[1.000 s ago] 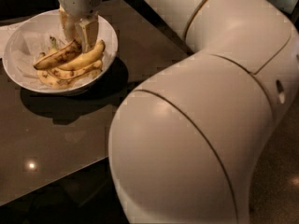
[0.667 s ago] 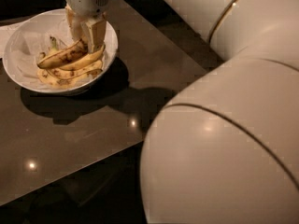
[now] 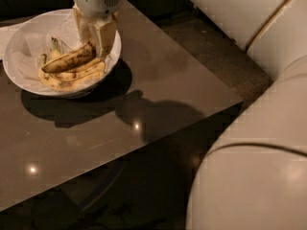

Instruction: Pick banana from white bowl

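Gripper: the gripper (image 3: 94, 46) hangs from a rounded white wrist housing over the right side of the bowl, with two flat, pale, slab-like fingers (image 3: 105, 36) pointing down.
Jaws: closed on the right end of the banana, one finger on each side.
Banana: the banana (image 3: 67, 61) is long, slim and curved, its yellow skin streaked and speckled dark brown. It lies inside the white bowl on top of the other fruit, right end tilted up into the jaws.
White bowl: the white bowl (image 3: 19, 70) is wide and round with thin sloping walls and a crinkled whitish lining (image 3: 29, 44). It stands at the table's far left corner.
Other fruit: plumper yellow bananas (image 3: 72, 79) lie beneath, and a short green-stemmed one (image 3: 54, 49) behind.
Table: the table (image 3: 158, 80) has a smooth, glossy brown top with a straight edge — it shows small light glints and soft shadows.
Arm: large, smooth cream shells (image 3: 259, 176) fill the right side.
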### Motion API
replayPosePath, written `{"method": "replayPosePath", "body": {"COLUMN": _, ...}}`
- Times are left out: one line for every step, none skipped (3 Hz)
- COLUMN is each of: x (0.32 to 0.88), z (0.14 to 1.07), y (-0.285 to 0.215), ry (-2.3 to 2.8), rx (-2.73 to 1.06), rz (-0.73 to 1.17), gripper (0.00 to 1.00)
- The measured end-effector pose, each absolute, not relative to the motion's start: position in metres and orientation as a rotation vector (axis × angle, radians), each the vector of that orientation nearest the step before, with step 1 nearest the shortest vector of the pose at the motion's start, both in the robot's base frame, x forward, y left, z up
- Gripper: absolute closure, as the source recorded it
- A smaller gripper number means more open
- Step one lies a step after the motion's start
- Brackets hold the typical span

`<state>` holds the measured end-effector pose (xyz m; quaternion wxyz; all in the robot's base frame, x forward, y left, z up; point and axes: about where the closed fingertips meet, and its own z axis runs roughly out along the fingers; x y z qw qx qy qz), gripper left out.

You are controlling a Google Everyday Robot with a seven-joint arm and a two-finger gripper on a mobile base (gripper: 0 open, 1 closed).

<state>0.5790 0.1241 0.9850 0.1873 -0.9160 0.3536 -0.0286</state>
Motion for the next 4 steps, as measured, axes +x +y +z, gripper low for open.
{"method": "replayPosePath", "body": {"x": 0.564, "z": 0.99, "y": 0.114, "ry": 1.044, "rx": -2.563, "rz": -0.083, "gripper": 1.0}}
{"method": "replayPosePath", "body": {"x": 0.545, "z": 0.998, "y": 0.096, "ry": 1.121, "rx": -2.522, "rz": -0.1, "gripper": 1.0}}
{"method": "replayPosePath", "body": {"x": 0.527, "z": 1.002, "y": 0.076, "ry": 1.209, "rx": -2.478, "rz": -0.122, "gripper": 1.0}}
{"method": "replayPosePath", "body": {"x": 0.527, "z": 1.002, "y": 0.076, "ry": 1.209, "rx": -2.478, "rz": -0.122, "gripper": 1.0}}
